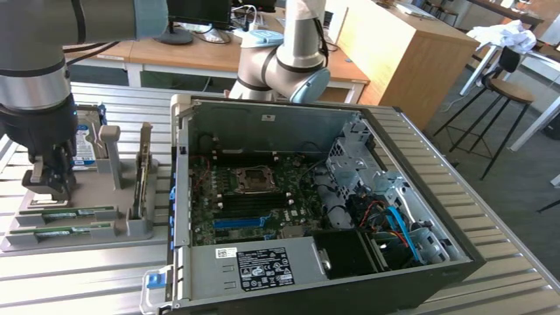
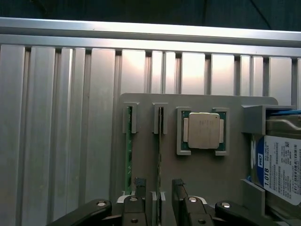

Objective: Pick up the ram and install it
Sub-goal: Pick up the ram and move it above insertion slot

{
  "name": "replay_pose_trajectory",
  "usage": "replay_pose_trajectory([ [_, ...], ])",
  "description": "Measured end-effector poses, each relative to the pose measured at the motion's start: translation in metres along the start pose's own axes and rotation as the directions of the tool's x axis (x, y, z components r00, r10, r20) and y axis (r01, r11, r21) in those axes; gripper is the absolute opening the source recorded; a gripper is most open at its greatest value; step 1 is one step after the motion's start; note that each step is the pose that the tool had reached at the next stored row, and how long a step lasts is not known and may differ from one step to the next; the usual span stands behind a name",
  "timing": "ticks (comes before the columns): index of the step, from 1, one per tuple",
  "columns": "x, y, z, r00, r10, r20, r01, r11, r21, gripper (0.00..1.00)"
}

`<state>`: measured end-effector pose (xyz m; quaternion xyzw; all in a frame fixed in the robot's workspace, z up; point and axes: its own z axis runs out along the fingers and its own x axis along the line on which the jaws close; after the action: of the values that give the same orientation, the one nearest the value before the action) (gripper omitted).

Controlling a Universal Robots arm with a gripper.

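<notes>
Two ram sticks stand on edge in slots of a grey holder (image 2: 141, 122): one ram stick (image 2: 128, 160) at the outer side, the other ram stick (image 2: 160, 155) beside the silver processor chip (image 2: 203, 131). My gripper (image 2: 159, 190) is open, and its fingers (image 2: 178, 188) straddle the end of the stick nearer the processor without gripping it. In the exterior view the gripper (image 1: 46, 190) hangs low over the holder at that view's left, just above the two green sticks (image 1: 65, 213). The open computer case (image 1: 262, 125) shows its motherboard with memory slots (image 1: 262, 199).
A hard drive (image 2: 282, 169) stands at the holder's end past the processor. A taller expansion card (image 1: 143, 172) stands on edge between holder and case. A second robot arm (image 1: 293, 62) rises behind the case. Everything rests on a ribbed aluminium table (image 1: 507, 262).
</notes>
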<state>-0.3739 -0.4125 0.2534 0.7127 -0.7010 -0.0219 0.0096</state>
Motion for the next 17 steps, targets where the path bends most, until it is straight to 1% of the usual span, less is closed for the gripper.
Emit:
replay_pose_trajectory([
  [10, 0.013, 0.0002, -0.0002, 1.0000, 0.000, -0.0001, 0.000, 1.0000, -0.0002, 0.36],
  [14, 0.015, 0.0003, -0.0002, 1.0000, 0.000, -0.0001, 0.000, 1.0000, -0.0002, 0.36],
  [17, 0.015, 0.0003, -0.0002, 1.0000, 0.000, 0.0000, 0.000, 1.0000, -0.0002, 0.36],
])
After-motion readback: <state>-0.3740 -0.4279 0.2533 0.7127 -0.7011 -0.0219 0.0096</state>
